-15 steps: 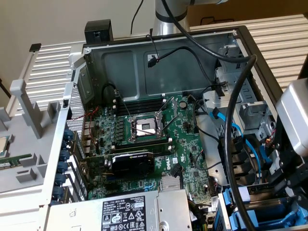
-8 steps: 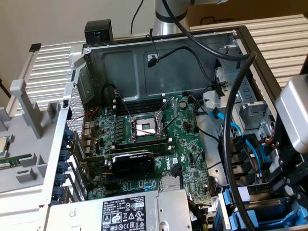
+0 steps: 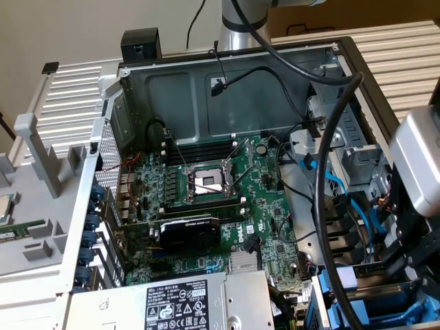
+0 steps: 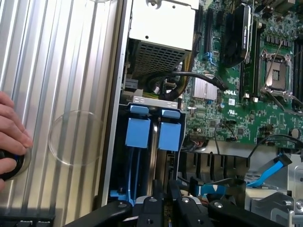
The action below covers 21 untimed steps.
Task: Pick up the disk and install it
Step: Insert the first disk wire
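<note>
- Open computer case (image 3: 179, 96) lies on the ribbed metal counter (image 4: 61, 71); we take the grey power supply (image 4: 161, 33) as our reference.
- The disk (image 4: 154, 151) stands on edge in the drive bay (image 4: 144, 100) just beside the power supply. It shows as silver metal between bright blue rails, with the blue end tabs facing the wrist camera.
- The tool (image 4: 165, 194) hangs directly over that bay, close to the disk's near end. Its black fingers (image 4: 151, 208) are drawn almost together, with a slim gap between them — whether they pinch the disk's edge we cannot tell.
- The motherboard (image 3: 227, 199) lies next to the power supply. The black graphics card (image 3: 189, 234) is the board nearest to it, and the bare processor socket (image 3: 208, 181) sits farther off.
- Blue flat cables (image 4: 270, 172) run near the bay, farther from the power supply than the disk.
- A person's hand (image 4: 12, 137) rests on the counter outside the case wall, well apart from the power supply — fingertips on a dark round object (image 4: 9, 168).
</note>
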Each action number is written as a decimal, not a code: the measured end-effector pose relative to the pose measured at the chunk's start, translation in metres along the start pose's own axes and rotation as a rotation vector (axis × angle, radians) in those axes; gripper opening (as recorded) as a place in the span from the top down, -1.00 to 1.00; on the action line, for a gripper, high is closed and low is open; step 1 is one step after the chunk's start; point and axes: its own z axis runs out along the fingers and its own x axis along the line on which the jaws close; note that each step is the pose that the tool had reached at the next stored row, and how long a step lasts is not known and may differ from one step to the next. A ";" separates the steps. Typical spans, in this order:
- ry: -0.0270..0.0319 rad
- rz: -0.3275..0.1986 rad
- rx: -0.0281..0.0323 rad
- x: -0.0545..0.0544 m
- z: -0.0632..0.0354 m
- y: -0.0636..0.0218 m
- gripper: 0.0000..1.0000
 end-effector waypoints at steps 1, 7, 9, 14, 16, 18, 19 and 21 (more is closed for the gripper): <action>0.0025 0.000 -0.0002 0.000 0.0001 0.0000 0.66; 0.0071 0.003 -0.0002 -0.002 0.0005 0.0010 0.66; 0.0080 0.004 -0.0002 -0.002 0.0007 0.0013 0.66; 0.0130 0.008 0.0000 -0.004 0.0009 0.0013 0.66; 0.0160 0.010 -0.0001 -0.004 0.0010 0.0013 0.66; 0.0194 0.012 -0.0004 -0.005 0.0011 0.0012 0.66; 0.0217 0.012 -0.0006 -0.005 0.0011 0.0012 0.66; 0.0284 0.014 -0.0014 -0.006 0.0014 0.0011 0.66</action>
